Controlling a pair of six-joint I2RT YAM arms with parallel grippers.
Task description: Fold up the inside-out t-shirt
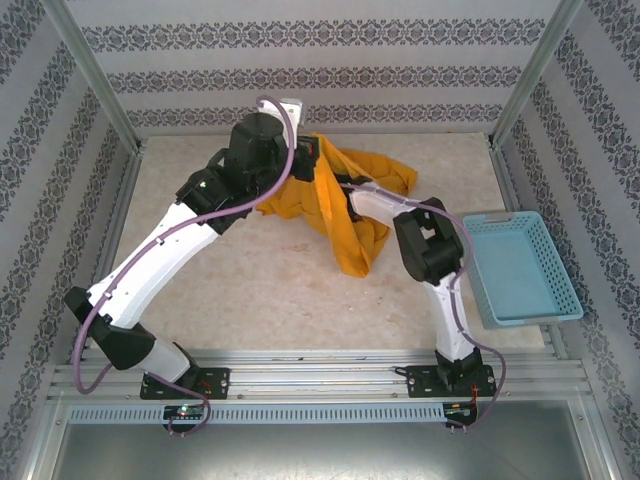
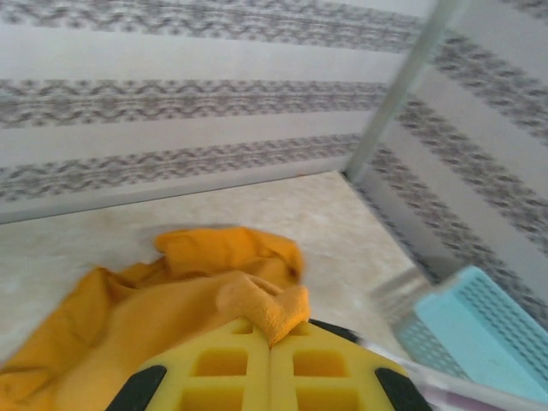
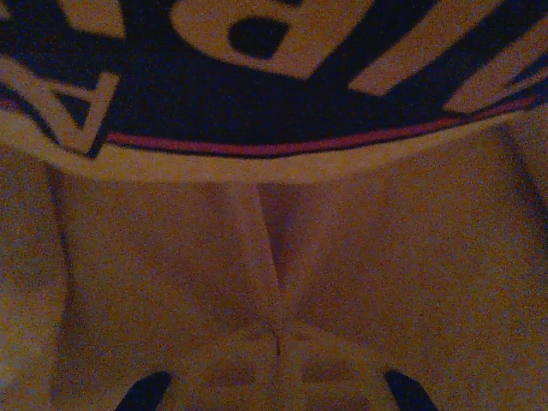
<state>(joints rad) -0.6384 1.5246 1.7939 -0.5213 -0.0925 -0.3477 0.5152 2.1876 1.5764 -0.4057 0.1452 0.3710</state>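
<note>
The t-shirt's (image 3: 274,248) dark print (image 3: 257,86) runs off the right wrist view's top edge, unreadable; the basket (image 2: 479,330) is blurred and cropped in the left wrist view.

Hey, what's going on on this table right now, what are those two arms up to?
Two robot arms are working on a mustard-orange t-shirt, which is bunched up toward the far side of the table. The left claw is shut on a fold of the cloth. The right claw is buried in the shirt, closed on fabric just below a dark printed patch. No neat fold has been made yet. A light-blue basket sits apart at the right.
</note>
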